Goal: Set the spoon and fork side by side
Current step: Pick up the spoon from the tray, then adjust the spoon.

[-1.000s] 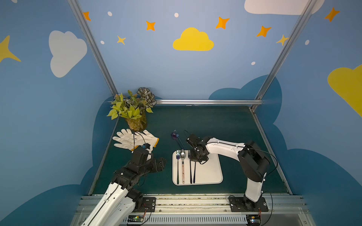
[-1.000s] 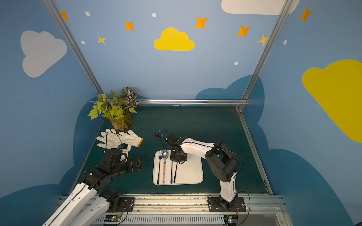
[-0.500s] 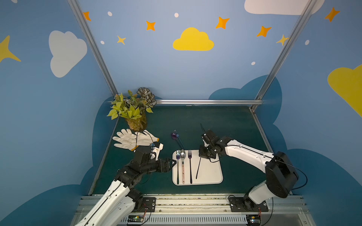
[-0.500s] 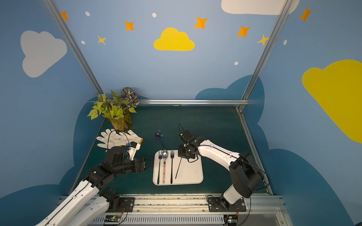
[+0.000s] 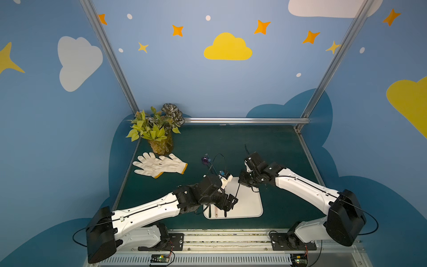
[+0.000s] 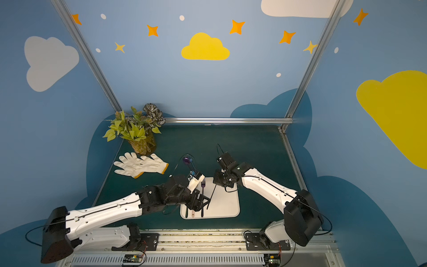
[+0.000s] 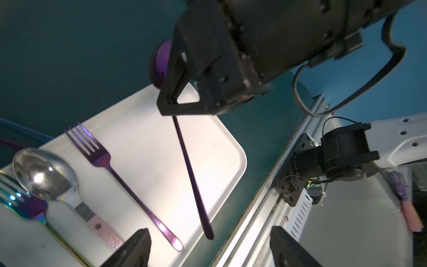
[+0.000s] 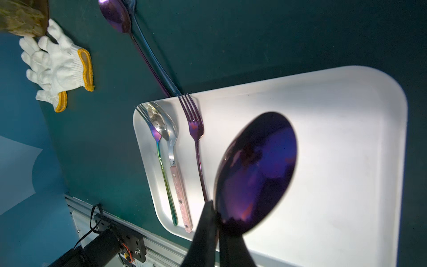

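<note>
My right gripper point(image 8: 217, 222) is shut on the neck of a purple spoon point(image 8: 256, 171), just below its bowl. The spoon's thin handle point(image 7: 191, 173) slants down over the white tray point(image 5: 249, 203). A purple fork point(image 7: 129, 185) lies flat on the tray, left of that handle, tines toward the back. My left gripper point(image 7: 210, 245) is open over the tray's front edge. Its fingers point(image 7: 136, 245) stand wide on either side of the two handle ends and touch neither. In both top views the left arm hides the tray's left part.
A silver spoon point(image 8: 166, 131) with a pink handle and a rainbow fork point(image 8: 157, 143) lie at the tray's left edge. Another purple spoon point(image 8: 115, 13) and a blue fork point(image 8: 147, 44) rest on the mat behind. White gloves point(image 5: 159, 165) and a potted plant point(image 5: 157, 131) are at the back left.
My left arm has reached right, over the tray's front left, and its jaws have narrowed a little. The right gripper lifted the purple spoon off the tray and moved it right.
</note>
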Available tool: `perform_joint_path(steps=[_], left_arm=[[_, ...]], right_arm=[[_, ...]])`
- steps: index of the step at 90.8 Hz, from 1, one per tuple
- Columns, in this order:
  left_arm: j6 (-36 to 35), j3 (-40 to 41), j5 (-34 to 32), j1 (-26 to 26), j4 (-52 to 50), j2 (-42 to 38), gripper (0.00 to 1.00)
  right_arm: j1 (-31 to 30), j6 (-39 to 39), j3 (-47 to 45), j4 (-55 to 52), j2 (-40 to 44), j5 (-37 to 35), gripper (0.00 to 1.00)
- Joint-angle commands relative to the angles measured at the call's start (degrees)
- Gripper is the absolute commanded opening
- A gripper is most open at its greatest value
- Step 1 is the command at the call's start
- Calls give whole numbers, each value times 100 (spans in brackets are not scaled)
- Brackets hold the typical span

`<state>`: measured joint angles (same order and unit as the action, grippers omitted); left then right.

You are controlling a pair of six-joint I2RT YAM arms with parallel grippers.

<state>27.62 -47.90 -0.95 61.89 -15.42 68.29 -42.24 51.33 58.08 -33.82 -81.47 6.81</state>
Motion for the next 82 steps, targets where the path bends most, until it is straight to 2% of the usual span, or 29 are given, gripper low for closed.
perform_joint_path(steps=[1, 15, 27, 40, 54, 63, 82], left_arm=[[-447, -242, -1150, 275, -25, 382, 81], [-913, -403, -1696, 611, 62, 824, 73], [-1216, -458, -2315, 987, 184, 1167, 71], [-1263, -659, -2849, 1042, -101, 1477, 68], [-1424, -912, -3104, 1036, -310, 1789, 61], [-1278, -1156, -3312, 1034, -640, 2041, 57], [-1281, -1196, -3252, 1002, -646, 2175, 43]], right_arm=[[10, 310, 280, -310, 5, -221, 0], [-1, 518, 326, -362, -34, -234, 0], [-4, 701, 343, -370, -77, -224, 0], [-20, 785, 407, -384, -150, -196, 0], [-64, 822, 496, -388, -225, -197, 0], [-94, 843, 540, -396, -283, -197, 0], [-127, 869, 572, -422, -303, -198, 0]])
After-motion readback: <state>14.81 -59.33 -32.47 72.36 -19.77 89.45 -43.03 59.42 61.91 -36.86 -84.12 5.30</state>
